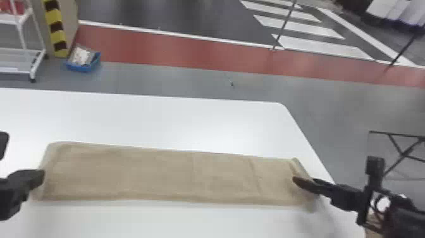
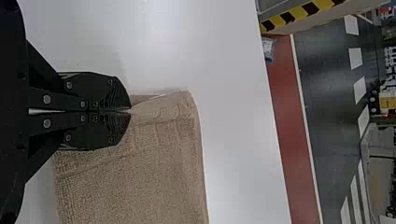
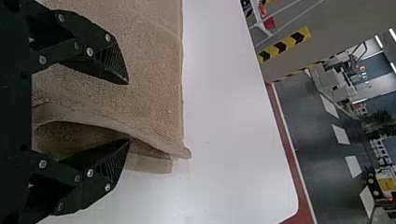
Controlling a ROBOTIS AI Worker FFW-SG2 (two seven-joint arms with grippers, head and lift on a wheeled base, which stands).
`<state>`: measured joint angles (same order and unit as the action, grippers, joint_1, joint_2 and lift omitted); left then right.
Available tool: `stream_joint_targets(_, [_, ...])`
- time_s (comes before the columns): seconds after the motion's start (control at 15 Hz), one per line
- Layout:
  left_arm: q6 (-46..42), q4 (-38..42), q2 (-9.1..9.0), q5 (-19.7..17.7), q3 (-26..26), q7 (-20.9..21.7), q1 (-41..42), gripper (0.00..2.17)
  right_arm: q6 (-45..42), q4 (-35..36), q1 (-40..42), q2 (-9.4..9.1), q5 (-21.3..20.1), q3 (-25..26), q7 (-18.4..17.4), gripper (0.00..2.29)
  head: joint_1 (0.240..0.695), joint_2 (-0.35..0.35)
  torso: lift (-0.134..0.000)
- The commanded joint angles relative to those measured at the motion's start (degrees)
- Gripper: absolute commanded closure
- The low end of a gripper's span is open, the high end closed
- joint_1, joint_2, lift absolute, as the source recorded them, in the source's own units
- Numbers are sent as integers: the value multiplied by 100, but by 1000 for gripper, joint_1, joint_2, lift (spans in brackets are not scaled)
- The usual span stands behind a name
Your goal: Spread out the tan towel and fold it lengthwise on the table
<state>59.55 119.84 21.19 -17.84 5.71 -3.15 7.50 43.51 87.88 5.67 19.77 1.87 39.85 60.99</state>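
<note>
The tan towel lies as a long, flat strip across the white table, its layers parted at the right end. At its left end is my left gripper. In the left wrist view, that gripper is shut on the end edge of the towel, with small creases around the pinch. My right gripper is over the towel's right end. The right wrist view has this gripper open, one finger above the towel, the other beside the gap between the raised layers.
The white table extends beyond the towel's far edge, and its right edge slants close past the towel's right end. On the floor behind stand a blue bin and a white rack. A dark metal frame is off to the right.
</note>
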Motion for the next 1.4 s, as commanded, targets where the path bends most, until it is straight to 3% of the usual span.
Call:
stream_joint_targets(0.0, [0,66,8,0,-35,25,58,1355,708,133,-242,-17,-196,-135,-52,228,695,-331,-124])
stream_joint_targets(0.2, [-17,101,17,9,-70,33,138,1355,1182,239,-391,-35,-346,-276,-87,437,695,-316,-124])
stream_joint_targets(0.6, [-17,207,17,9,-79,42,199,1355,1762,757,-409,-61,-284,-92,-210,421,695,-304,-124])
stream_joint_targets(0.73, [-17,224,26,9,-79,42,208,1355,1798,836,-409,-43,-266,5,-237,292,695,-309,-124])
stream_joint_targets(1.33, [-17,488,26,26,-210,77,507,1355,2149,898,-426,-17,-530,-197,-369,532,695,-326,-124])
